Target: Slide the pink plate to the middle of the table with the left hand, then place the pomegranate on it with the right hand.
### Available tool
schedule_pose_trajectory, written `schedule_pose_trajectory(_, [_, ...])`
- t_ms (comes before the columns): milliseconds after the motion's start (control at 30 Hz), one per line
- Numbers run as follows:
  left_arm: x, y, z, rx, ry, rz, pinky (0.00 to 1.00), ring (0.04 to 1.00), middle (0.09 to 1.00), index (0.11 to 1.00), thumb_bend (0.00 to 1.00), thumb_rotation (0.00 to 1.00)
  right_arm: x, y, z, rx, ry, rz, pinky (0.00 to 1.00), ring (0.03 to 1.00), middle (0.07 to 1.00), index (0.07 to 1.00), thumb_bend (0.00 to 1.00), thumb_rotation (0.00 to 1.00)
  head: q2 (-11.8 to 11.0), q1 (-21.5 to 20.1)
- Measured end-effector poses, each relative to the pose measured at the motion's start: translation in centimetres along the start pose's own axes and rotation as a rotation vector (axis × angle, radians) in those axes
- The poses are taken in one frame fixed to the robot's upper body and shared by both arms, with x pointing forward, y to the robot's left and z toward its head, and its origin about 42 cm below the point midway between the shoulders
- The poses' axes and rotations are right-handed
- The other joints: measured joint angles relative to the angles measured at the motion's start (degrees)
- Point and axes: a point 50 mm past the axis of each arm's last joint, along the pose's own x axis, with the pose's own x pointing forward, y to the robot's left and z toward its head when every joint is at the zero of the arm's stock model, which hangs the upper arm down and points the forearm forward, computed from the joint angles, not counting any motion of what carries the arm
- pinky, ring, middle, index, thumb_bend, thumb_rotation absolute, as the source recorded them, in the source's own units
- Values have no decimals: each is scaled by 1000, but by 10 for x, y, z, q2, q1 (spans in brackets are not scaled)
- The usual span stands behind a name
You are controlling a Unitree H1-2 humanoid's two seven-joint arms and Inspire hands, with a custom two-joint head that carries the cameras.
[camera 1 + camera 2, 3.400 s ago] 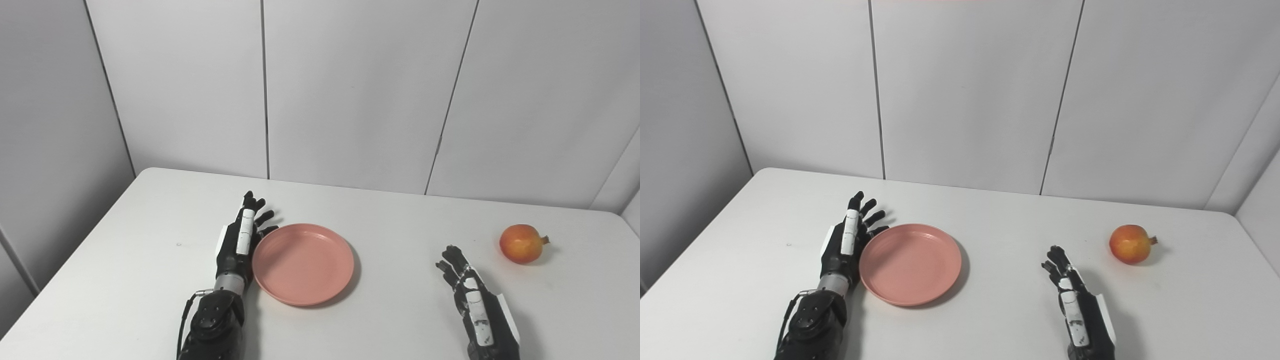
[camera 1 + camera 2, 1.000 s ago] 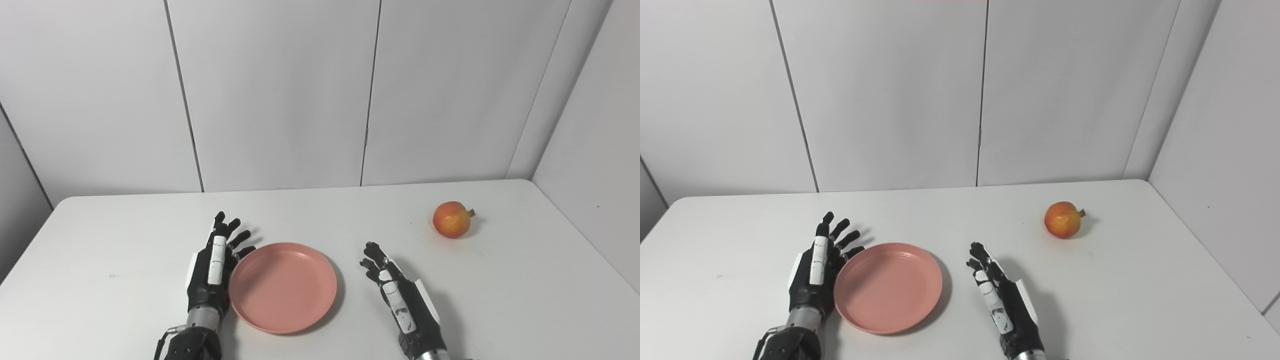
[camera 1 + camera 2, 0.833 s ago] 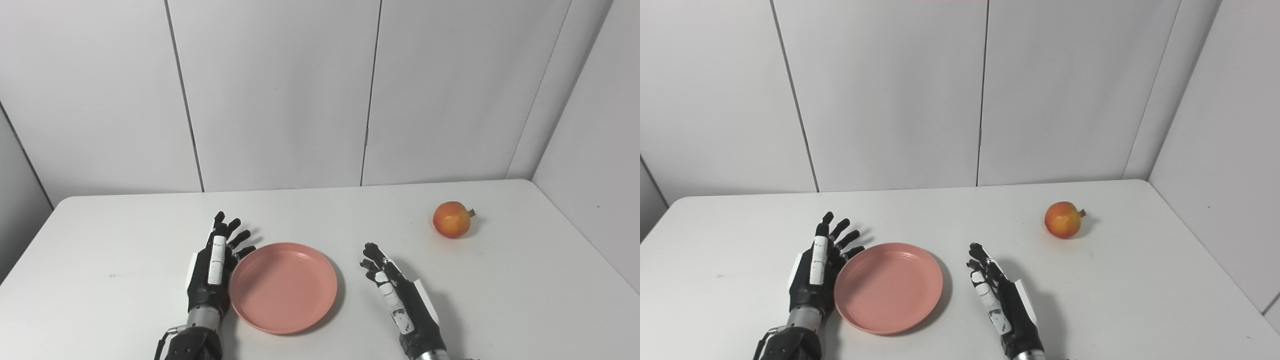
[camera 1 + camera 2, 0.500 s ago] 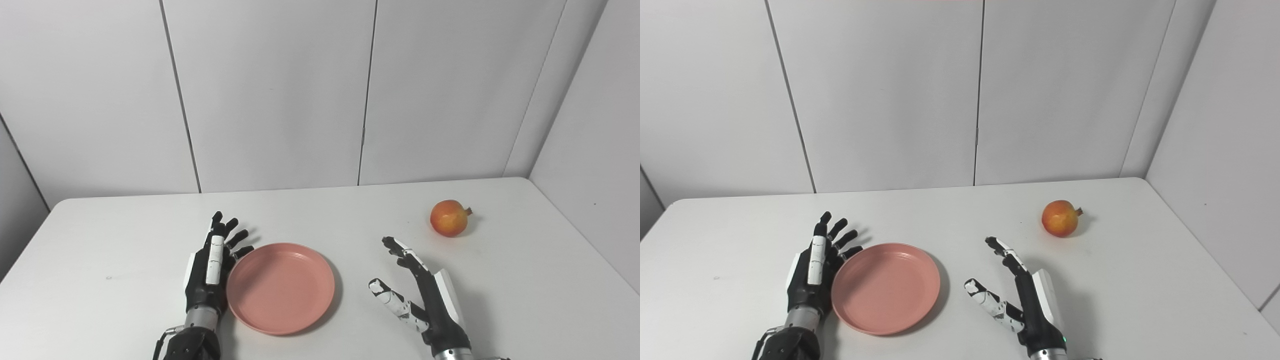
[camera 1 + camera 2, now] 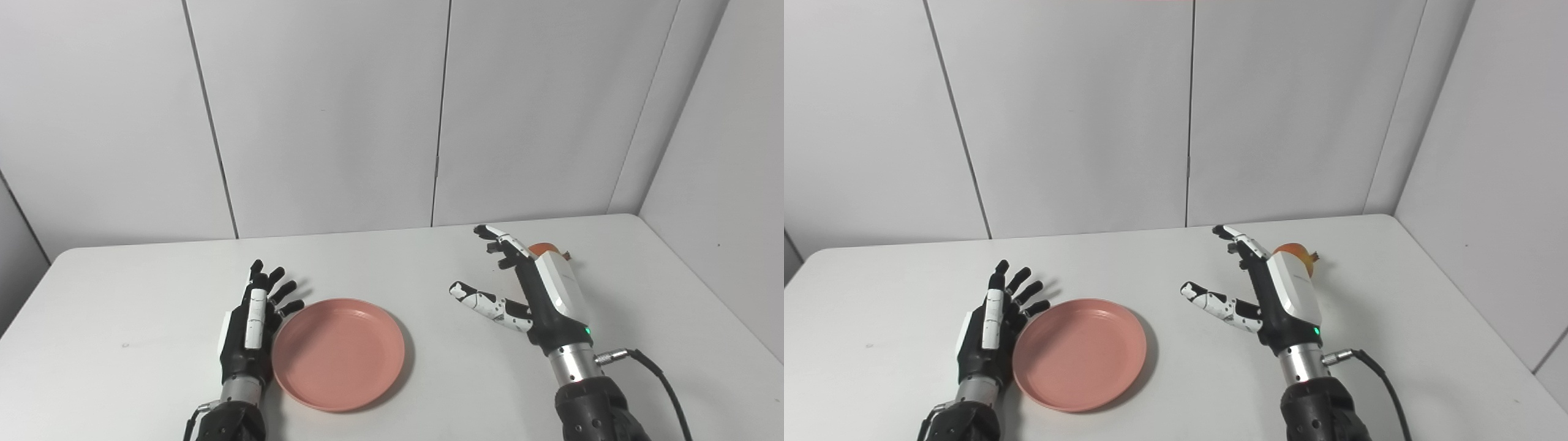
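Observation:
The pink plate (image 5: 339,352) lies flat on the white table (image 5: 122,318), left of centre near the front. My left hand (image 5: 251,324) rests open on the table against the plate's left rim, fingers spread and pointing away. Raised above the table, my right hand (image 5: 533,288) is open with the thumb stretched toward the plate. It stands in front of the pomegranate (image 5: 1295,251), an orange-red fruit at the back right; only its top shows behind the hand.
Grey wall panels close off the table at the back and along the right side. A black cable (image 5: 658,376) trails from my right wrist over the table's front right.
My right hand has lifted off the table, spread its thumb and moved forward to the right until it covers most of the pomegranate. The camera has turned right. Plate and left hand have moved to the right.

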Motion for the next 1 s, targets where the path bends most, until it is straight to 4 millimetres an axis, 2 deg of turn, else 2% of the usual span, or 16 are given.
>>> schedule_pose_trajectory(67, [0,0,0,-1,0,1,673,815,883,968,835,858,12,-8,-4,-84,-22,3,796,821,828,803,833,851,-1,1])
schedule_pose_trajectory(167, [0,0,0,-4,-2,2,685,815,878,961,833,843,24,-16,-5,-173,-52,5,861,825,821,785,855,833,-4,3])
schedule_pose_trajectory(300, [0,0,0,-8,-2,3,691,819,881,965,833,846,35,-18,-16,-270,-43,24,822,802,805,771,878,852,-5,2])
schedule_pose_trajectory(433, [0,0,0,-7,-3,2,694,818,874,967,834,845,46,-20,-27,-373,-37,30,830,801,802,764,881,861,-5,2])
schedule_pose_trajectory(833, [0,-1,0,-6,-4,-4,695,807,851,969,827,846,80,-13,-72,-570,23,87,847,811,801,750,859,798,-10,11])
schedule_pose_trajectory(1000, [0,-1,-1,-7,-11,-8,694,803,842,971,829,846,90,-12,-86,-613,47,125,790,786,788,737,874,787,-11,13])
